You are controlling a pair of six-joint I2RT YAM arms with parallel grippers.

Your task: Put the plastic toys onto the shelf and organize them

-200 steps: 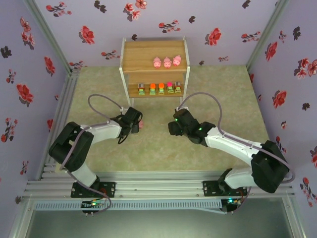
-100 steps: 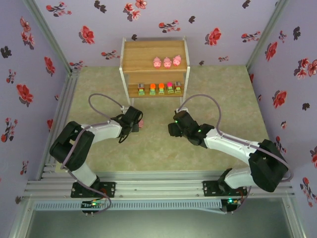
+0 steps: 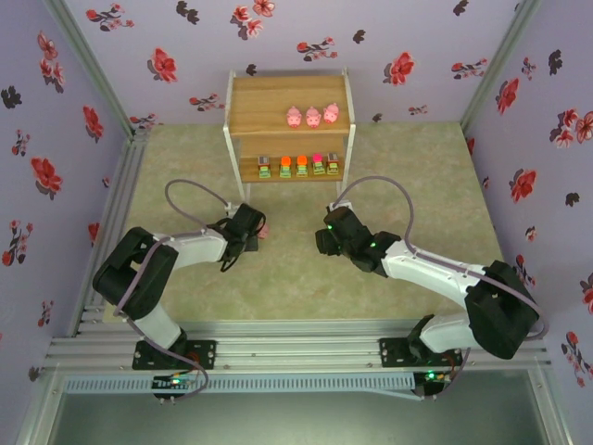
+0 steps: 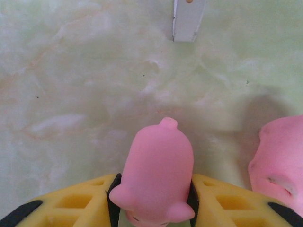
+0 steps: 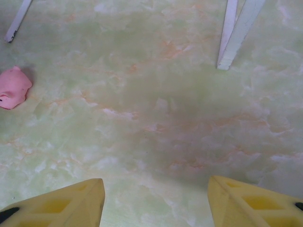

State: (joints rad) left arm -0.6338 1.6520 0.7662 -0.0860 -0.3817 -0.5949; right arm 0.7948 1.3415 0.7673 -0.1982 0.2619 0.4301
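My left gripper (image 4: 155,208) is part open around a pink pig toy (image 4: 158,175), low over the floor. A second pink pig (image 4: 279,161) lies on the floor just to its right, apart from the fingers. From above, the left gripper (image 3: 250,228) is in front of the wooden shelf (image 3: 278,95). Three pink pigs (image 3: 312,116) stand on the top tier and several blocky toys (image 3: 298,167) line the lower tier. My right gripper (image 5: 156,203) is open over bare floor, with nothing between its fingers. The loose pig (image 5: 13,88) lies far to its left.
White shelf legs (image 5: 236,33) stand ahead of the right gripper, and another leg (image 4: 188,21) stands ahead of the left one. Flowered walls (image 3: 56,120) close in the green marbled floor (image 3: 185,176). The two arms face each other mid-floor.
The left gripper has stayed in place at the pig. The right arm has hardly moved.
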